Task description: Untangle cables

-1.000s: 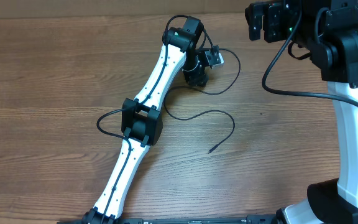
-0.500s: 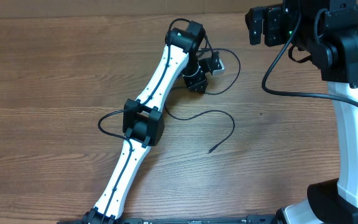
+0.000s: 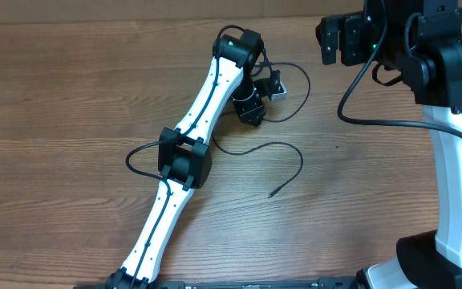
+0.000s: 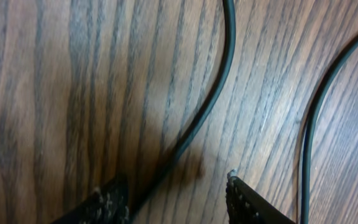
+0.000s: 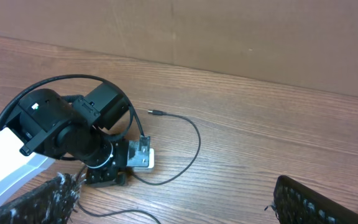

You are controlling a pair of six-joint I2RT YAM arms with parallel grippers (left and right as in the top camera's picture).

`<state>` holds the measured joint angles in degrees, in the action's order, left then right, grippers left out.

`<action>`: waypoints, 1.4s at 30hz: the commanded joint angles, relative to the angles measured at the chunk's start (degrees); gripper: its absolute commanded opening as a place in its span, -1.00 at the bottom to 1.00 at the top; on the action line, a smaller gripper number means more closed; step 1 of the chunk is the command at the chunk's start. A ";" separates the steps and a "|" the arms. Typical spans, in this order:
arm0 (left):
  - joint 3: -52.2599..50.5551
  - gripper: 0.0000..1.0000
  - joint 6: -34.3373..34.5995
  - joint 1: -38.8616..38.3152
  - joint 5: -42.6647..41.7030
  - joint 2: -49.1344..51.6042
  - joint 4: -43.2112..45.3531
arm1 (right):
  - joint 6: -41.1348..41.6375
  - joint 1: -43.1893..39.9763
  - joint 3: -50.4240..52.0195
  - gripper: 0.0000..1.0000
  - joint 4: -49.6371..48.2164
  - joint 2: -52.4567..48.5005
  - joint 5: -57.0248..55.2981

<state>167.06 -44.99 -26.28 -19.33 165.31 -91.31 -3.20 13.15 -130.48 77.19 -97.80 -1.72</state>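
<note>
**Overhead.** The left gripper [image 3: 252,108] points down at the wooden table [image 3: 70,96], and one cable lies right around it. The thin black cord loops out past its far side and back beneath it. A loose strand [image 3: 299,160] trails off from its near side and ends in a small plug [image 3: 271,195] well apart from the hand. The right gripper [image 3: 339,40] hangs well clear of any cord.

**Left wrist.** The fingers stand partly apart and grip nothing. A smooth, round, rubbery cord [image 4: 219,81] lies flat on the streaked wood grain. It runs in between the fingers and passes close by one fingertip [image 4: 107,202]. Another stretch of the same cord [image 4: 309,124] curves just outside the other fingertip. The step looks like picking one strand, so the hand should centre on the inner stretch, settle low and close on it alone. Then it should draw gently away from the loop, so the cord slides rather than tightens.

**Right wrist.** The jaws are spread wide and empty, with rough, pebbled pads [image 5: 48,199]. Ahead of them a limp cord arcs beside the left hand and ends in a silver-tipped jack [image 5: 153,112].
</note>
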 commanded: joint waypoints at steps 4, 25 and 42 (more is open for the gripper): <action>-0.98 -0.30 -1.31 -0.44 -1.27 0.17 1.75 | -0.04 -0.11 0.02 1.00 -0.13 -0.26 0.28; 6.99 -0.92 19.45 3.74 -6.43 -10.78 0.98 | -0.26 -0.11 0.02 1.00 -0.13 -0.26 0.26; 6.58 -0.91 46.77 9.44 17.55 -19.17 -2.12 | 0.20 -0.11 0.07 1.00 -2.58 -2.49 6.93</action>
<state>173.97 -10.76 -16.47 -9.93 145.03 -95.33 -3.16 13.15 -130.48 75.64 -98.24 0.84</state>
